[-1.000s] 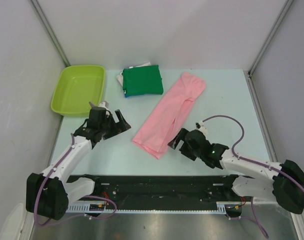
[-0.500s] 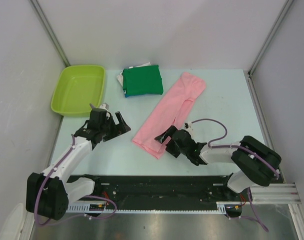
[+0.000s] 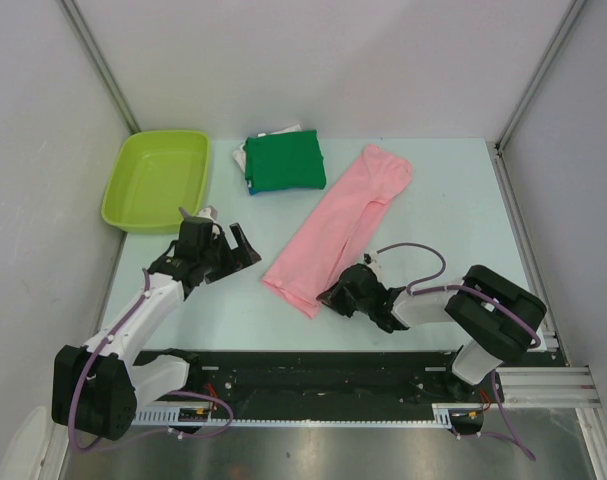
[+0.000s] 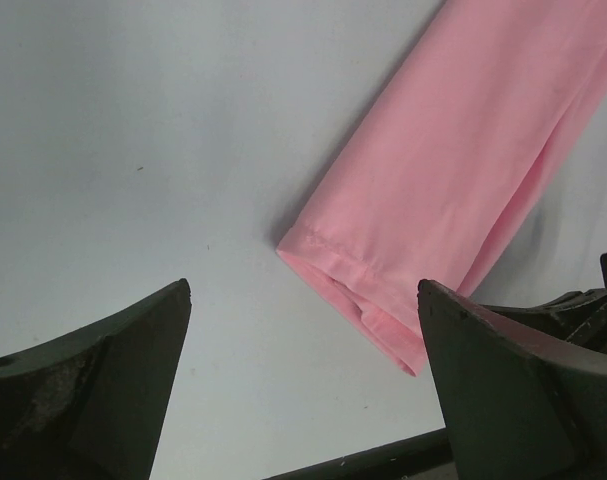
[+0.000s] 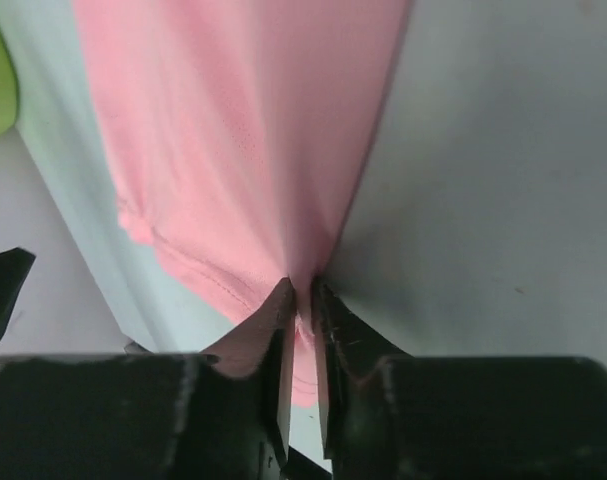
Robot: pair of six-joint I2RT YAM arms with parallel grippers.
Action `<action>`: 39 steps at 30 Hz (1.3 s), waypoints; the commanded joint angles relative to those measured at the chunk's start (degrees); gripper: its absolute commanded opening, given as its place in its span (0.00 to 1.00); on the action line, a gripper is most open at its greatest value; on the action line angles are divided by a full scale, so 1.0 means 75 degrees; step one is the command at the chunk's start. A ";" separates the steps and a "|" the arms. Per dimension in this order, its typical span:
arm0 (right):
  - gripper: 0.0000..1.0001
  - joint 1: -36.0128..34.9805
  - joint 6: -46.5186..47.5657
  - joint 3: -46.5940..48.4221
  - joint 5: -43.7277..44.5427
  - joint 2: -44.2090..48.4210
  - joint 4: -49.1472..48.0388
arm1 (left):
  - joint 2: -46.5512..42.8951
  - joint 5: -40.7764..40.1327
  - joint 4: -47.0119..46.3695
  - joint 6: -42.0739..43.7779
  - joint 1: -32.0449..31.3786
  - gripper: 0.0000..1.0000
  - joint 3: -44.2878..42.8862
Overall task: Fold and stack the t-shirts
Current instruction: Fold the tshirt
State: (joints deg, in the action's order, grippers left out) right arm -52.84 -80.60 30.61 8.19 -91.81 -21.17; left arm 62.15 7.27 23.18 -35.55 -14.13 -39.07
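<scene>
The long pink cloth t-shirt [image 3: 338, 225] ran diagonally away; the right hand [image 3: 330, 296] pinched its near corner, the left hand [image 3: 245, 247] gaped nearby.

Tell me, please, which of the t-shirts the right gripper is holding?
The light pink t-shirt, lying as a long strip; the right gripper is shut on its near edge. The dark green t-shirt sits folded farther back, untouched.

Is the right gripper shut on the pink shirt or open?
Shut on it: the right gripper pinches an edge of the pink shirt, jaws nearly touching.
</scene>
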 commanded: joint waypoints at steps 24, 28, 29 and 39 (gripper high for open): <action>0.00 0.0459 0.3257 0.0020 0.0911 0.3789 0.6216 | -0.0354 0.0133 -0.0465 -0.0603 -0.1583 1.00 0.0532; 0.00 0.0436 0.3211 -0.0026 0.1369 0.4249 0.7483 | 0.0009 0.0016 -0.1051 -0.1236 -0.2778 1.00 0.0861; 0.00 0.0424 0.3095 -0.0062 0.1416 0.4330 0.7637 | 0.0057 -0.0043 -0.1121 -0.1295 -0.2954 1.00 0.0862; 0.61 0.0237 0.2883 -0.0273 0.2190 0.5150 0.8073 | 0.0760 -0.0020 -0.1555 -0.1670 -0.4513 1.00 0.0709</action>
State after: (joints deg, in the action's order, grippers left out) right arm -50.89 -59.16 28.62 20.67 -55.44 37.45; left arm 67.11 7.25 15.00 -45.76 -45.25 -32.91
